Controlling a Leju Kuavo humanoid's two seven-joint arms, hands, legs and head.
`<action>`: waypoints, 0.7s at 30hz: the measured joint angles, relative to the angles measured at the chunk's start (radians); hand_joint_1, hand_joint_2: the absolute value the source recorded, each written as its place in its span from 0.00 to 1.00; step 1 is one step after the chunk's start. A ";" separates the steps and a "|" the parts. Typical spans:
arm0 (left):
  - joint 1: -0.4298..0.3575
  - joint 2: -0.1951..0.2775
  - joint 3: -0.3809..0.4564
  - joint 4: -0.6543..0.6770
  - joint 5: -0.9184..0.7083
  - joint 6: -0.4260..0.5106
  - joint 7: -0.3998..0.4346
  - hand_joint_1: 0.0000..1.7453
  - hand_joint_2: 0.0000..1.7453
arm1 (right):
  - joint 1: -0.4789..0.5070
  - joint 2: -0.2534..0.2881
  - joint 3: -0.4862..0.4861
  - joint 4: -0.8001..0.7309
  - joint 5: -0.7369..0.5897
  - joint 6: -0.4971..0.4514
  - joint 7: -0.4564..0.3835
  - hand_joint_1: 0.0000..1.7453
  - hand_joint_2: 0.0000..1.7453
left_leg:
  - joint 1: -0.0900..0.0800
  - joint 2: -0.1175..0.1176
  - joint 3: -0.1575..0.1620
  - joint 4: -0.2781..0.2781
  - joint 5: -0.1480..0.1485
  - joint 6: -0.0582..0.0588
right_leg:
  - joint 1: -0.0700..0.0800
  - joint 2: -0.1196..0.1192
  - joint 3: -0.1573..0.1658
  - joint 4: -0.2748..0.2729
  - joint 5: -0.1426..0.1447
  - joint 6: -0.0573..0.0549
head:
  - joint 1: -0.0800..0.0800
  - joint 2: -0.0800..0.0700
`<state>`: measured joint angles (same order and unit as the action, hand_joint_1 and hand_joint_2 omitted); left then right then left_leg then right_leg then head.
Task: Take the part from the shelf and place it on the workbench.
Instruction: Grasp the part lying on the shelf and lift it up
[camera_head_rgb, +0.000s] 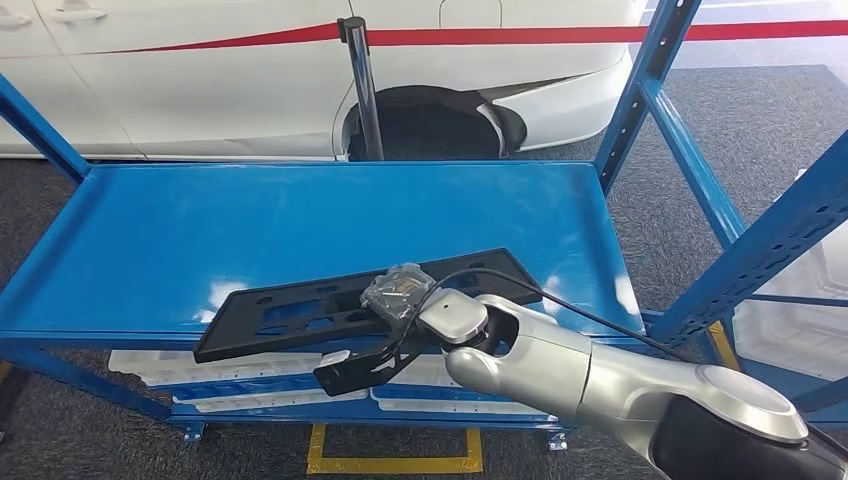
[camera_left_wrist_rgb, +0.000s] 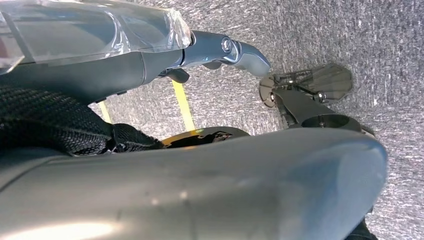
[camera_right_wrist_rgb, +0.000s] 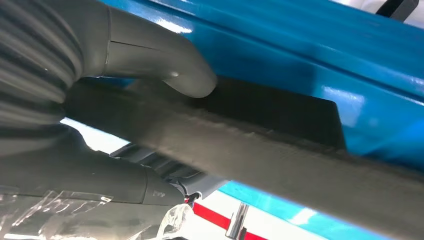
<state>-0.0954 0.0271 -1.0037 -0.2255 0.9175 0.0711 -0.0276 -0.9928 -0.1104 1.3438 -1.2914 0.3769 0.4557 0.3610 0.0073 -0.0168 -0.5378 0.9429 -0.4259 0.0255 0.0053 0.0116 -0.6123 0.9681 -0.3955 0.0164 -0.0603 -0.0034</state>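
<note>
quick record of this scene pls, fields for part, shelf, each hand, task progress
part: long flat black plastic panel with cutouts, lying on the shelf, its near edge past the front lip
shelf: glossy blue metal shelf
right hand: at the panel's near edge, fingers on top, thumb beneath
left hand: hanging over grey carpet, holding nothing
progress: panel not yet lifted off

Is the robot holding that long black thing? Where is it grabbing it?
Yes. The right hand holds the long black plastic part by its near long edge, fingers on top and thumb underneath, while it lies on the blue shelf.
</note>
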 joint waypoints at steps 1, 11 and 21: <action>0.000 0.000 0.000 0.000 0.001 0.000 -0.002 0.00 0.00 | -0.001 0.000 0.001 -0.001 0.000 -0.001 0.002 1.00 1.00 | 0.000 0.000 0.000 0.000 0.000 0.000 | 0.000 0.000 0.000 0.000 0.000 0.000 | 0.000 0.000; 0.001 0.000 0.000 0.000 -0.003 0.000 -0.030 0.00 1.00 | -0.003 -0.004 0.010 -0.008 0.002 -0.006 0.008 1.00 1.00 | -0.002 0.000 0.000 0.002 0.000 0.000 | -0.002 0.000 0.001 0.000 0.001 -0.001 | 0.000 0.000; -0.006 0.000 0.000 0.000 -0.036 -0.003 -0.058 0.00 1.00 | -0.003 -0.012 0.013 -0.015 0.021 -0.016 0.011 1.00 1.00 | -0.001 0.000 0.000 0.002 0.000 0.000 | -0.002 0.000 0.001 0.000 0.001 -0.001 | 0.000 0.000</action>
<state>-0.1012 0.0276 -1.0040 -0.2255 0.8811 0.0679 -0.0855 -0.9953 -0.1228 1.3571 -1.3064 0.3983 0.4395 0.3723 0.0058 -0.0169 -0.5381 0.9447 -0.4258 0.0251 0.0037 0.0114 -0.6117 0.9679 -0.3946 0.0156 -0.0603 -0.0034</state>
